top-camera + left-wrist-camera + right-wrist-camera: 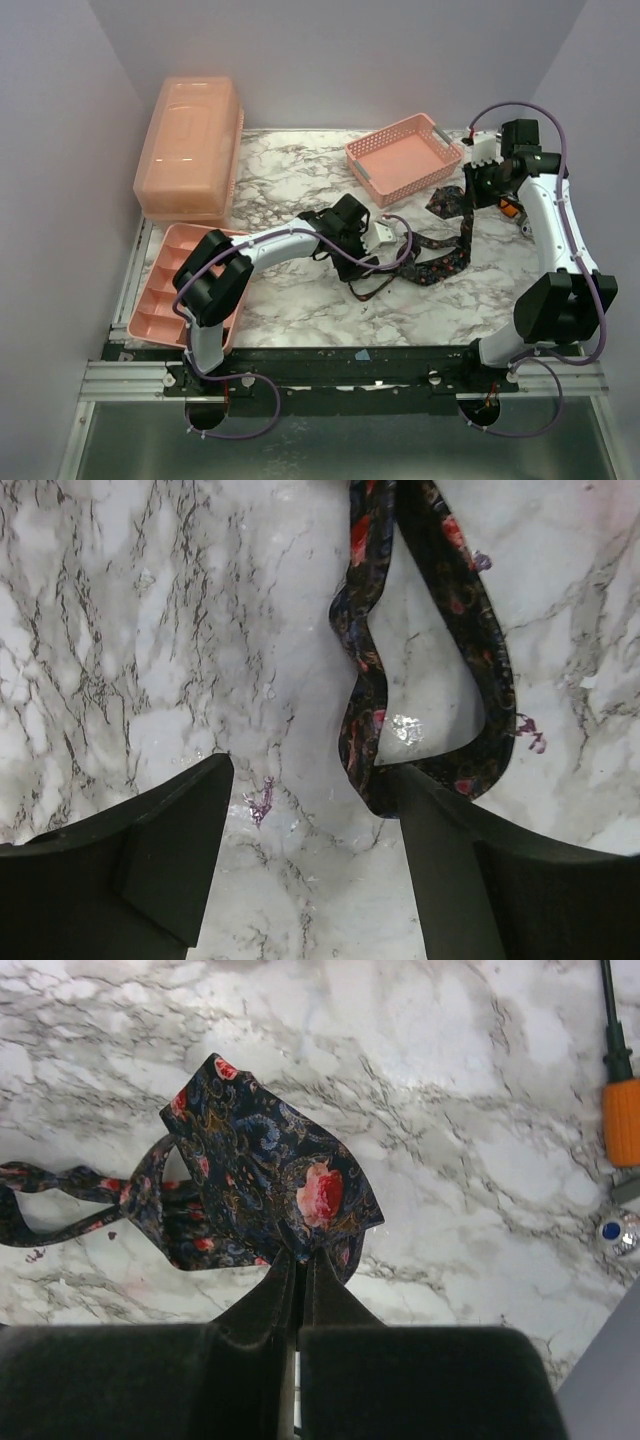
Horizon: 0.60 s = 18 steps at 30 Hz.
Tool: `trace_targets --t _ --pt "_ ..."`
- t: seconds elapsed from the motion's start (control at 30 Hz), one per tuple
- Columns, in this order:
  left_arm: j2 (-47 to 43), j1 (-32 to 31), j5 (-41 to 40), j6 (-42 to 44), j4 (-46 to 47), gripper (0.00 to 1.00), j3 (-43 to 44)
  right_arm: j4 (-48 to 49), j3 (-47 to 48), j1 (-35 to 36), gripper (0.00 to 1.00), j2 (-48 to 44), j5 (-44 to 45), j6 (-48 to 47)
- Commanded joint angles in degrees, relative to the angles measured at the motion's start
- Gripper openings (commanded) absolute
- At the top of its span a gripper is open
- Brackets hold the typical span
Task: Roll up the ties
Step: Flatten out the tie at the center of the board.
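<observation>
A dark navy tie (445, 262) with red and pale flower specks lies stretched across the marble table, its narrow end looped near my left gripper (378, 240). In the left wrist view the narrow loop (430, 630) lies just ahead of my open, empty left gripper (312, 820), touching the right finger (440, 850). My right gripper (480, 185) is shut on the tie's wide end (270, 1175) and holds it lifted over the table; in the right wrist view the gripper (298, 1260) pinches the fabric's edge.
A pink mesh basket (403, 156) stands at the back centre. A closed peach box (190, 150) is at the back left, a pink compartment tray (170, 285) at the near left. An orange-handled tool (620, 1110) lies at the right of the table.
</observation>
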Motion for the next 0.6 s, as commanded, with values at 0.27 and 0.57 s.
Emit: trace_targets --t 0.27,0.57 --pt "2.8 6.1 -11.3 -1.2 -11.1 0.00 6.9 -3.1 2.7 -7.8 0.01 1.6 -3.8 0.8" --pt "-17.2 12.7 -20.3 7.5 -0.1 0.00 -3.9 -4.1 1.1 -8.9 0.01 0.2 -9.5 -2.7"
